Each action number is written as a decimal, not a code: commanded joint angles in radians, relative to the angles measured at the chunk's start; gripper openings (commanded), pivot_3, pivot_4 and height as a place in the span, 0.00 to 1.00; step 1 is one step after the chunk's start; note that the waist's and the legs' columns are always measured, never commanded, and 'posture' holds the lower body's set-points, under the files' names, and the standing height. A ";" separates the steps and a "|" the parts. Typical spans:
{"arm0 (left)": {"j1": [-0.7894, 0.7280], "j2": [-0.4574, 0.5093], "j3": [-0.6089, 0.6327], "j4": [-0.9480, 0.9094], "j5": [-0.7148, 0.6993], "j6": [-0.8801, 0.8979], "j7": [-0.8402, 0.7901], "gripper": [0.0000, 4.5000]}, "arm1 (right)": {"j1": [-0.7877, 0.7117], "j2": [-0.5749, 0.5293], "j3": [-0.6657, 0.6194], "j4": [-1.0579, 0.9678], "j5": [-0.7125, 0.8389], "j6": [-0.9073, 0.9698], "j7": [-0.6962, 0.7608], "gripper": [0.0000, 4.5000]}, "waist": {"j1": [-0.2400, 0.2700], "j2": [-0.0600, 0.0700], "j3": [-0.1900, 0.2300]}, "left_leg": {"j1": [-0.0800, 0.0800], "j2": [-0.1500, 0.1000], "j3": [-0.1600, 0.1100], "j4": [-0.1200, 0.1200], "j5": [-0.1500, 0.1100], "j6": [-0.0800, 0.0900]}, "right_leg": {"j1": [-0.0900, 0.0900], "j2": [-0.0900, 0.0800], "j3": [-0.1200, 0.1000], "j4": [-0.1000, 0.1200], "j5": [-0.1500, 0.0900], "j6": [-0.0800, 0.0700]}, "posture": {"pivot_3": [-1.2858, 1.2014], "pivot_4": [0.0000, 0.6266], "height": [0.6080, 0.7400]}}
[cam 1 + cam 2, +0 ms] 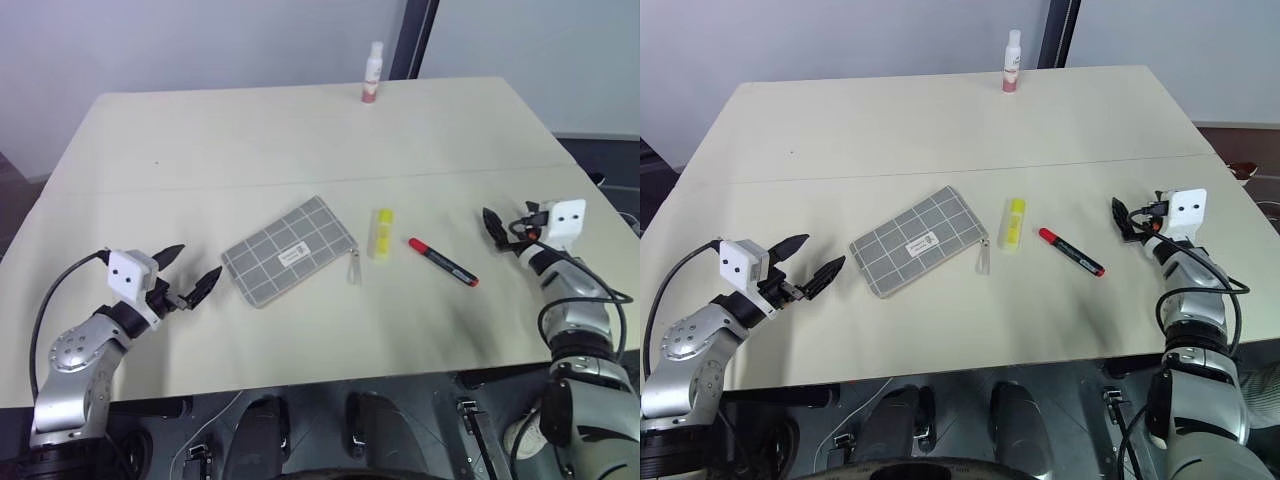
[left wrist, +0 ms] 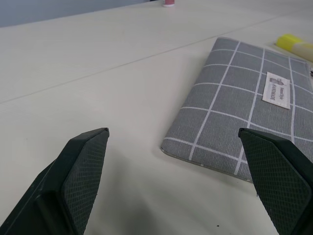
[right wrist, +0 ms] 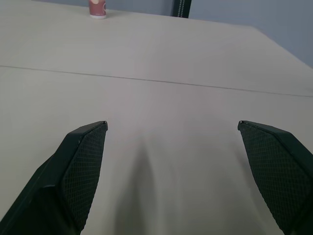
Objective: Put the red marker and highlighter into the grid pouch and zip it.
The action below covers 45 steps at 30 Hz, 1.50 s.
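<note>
Both sets of fingers spread wide, nothing between them. Left gripper (image 1: 188, 276) sits low over the table (image 1: 940, 120), aimed at the pouch's near-left corner, just short of it, not touching. Right gripper (image 1: 1122, 220) hovers at the table's 3 o'clock, well apart from everything, pointing across bare tabletop.

Pouch (image 1: 290, 249) lies flat at centre, skewed, label up, pull cord (image 1: 354, 267) trailing off its 4 o'clock corner. From here I can't tell if the zip is open. Highlighter (image 1: 382, 232) is just beside the pouch at 3 o'clock, lying roughly 12-to-6. Marker (image 1: 443, 262) is further out at 3 o'clock, red cap toward the highlighter, angled toward 4. White-pink bottle (image 1: 372, 74) stands at 12 o'clock on the far edge, irrelevant.

Nothing started yet by the look of it. My call for the first step:
- left pins the pouch's left end, flat fabric will slide otherwise
- right takes the marker mid-barrel, across its axis, since it's the nearer item
- come down square; round barrel will likely roll if nudged
</note>
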 commanded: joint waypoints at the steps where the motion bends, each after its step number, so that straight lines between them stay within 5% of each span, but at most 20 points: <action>1: -0.007 0.006 0.003 -0.010 0.021 -0.013 0.022 1.00 | -0.001 -0.023 -0.022 -0.007 0.007 -0.029 -0.010 0.99 | 0.000 0.000 0.000 | 0.000 0.000 0.000 0.000 0.000 0.000 | 0.000 0.000 0.000 0.000 0.000 0.000 | 0.52 0.24 1.00; 35: -0.010 -0.025 -0.002 -0.002 0.018 -0.102 -0.021 1.00 | -0.019 -0.040 -0.020 -0.026 0.019 -0.023 0.043 0.99 | 0.000 0.000 0.000 | 0.000 0.000 0.000 0.000 0.000 0.000 | 0.000 0.000 0.000 0.000 0.000 0.000 | 0.52 0.24 1.00; 45: -0.061 0.026 -0.028 0.048 0.094 -0.290 -0.090 1.00 | 0.023 0.021 0.027 -0.353 0.116 0.177 0.161 0.99 | 0.001 0.000 0.000 | 0.000 0.002 0.000 0.000 0.000 0.000 | 0.000 0.000 0.000 0.000 0.000 0.000 | 0.52 0.24 1.00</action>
